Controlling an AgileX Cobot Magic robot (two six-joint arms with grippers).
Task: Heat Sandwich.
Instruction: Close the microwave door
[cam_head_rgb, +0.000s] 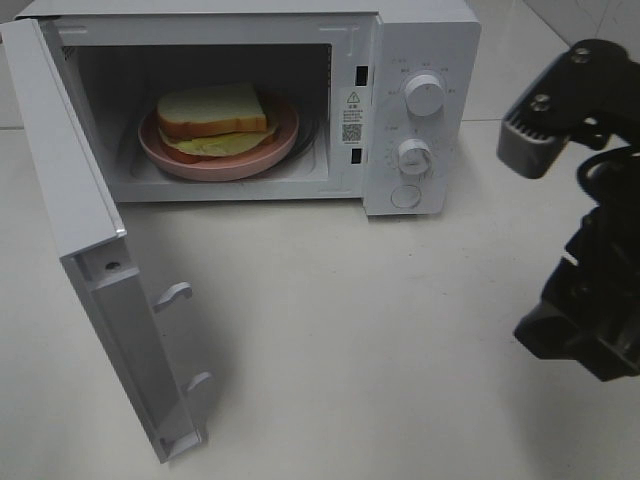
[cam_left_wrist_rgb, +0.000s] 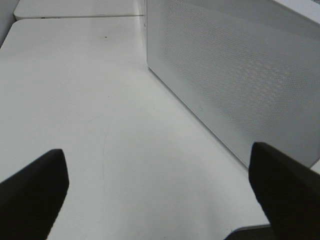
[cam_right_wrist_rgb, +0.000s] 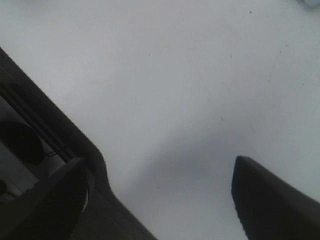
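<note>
The sandwich (cam_head_rgb: 212, 112), white bread with a tan crust over a pale yellow-green layer, lies on a round pink plate (cam_head_rgb: 182, 160) inside the open white microwave (cam_head_rgb: 420, 50). The microwave door (cam_head_rgb: 60, 180) is swung wide to the left. My left gripper (cam_left_wrist_rgb: 156, 152) is open and empty, low over the table beside the door's meshed outer face (cam_left_wrist_rgb: 235, 75); it is out of the exterior high view. My right gripper (cam_right_wrist_rgb: 157, 165) is open and empty above bare table. The right arm (cam_head_rgb: 590, 280) stands at the far right, away from the microwave.
Two round knobs (cam_head_rgb: 424, 95) (cam_head_rgb: 414, 156) and a round button (cam_head_rgb: 406, 196) sit on the microwave's right panel. The white table (cam_head_rgb: 350, 330) spreads in front of the microwave. The open door's latch hooks (cam_head_rgb: 172, 295) stick out toward the middle.
</note>
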